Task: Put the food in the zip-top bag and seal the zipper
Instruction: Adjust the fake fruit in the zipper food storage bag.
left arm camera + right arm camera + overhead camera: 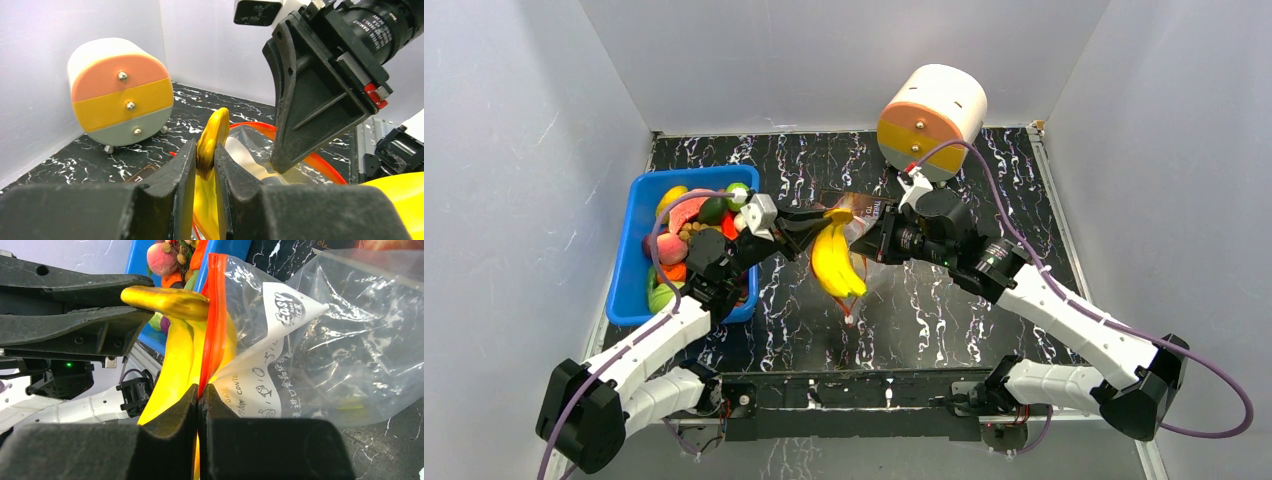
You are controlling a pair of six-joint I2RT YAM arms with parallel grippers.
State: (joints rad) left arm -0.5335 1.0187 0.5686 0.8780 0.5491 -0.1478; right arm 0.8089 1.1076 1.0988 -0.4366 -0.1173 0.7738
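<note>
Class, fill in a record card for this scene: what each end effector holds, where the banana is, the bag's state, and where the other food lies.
left end effector: shut on banana stem
right end effector: shut on zipper
banana: hanging at the bag mouth
bag: mouth open, unsealed
other food: in blue bin
</note>
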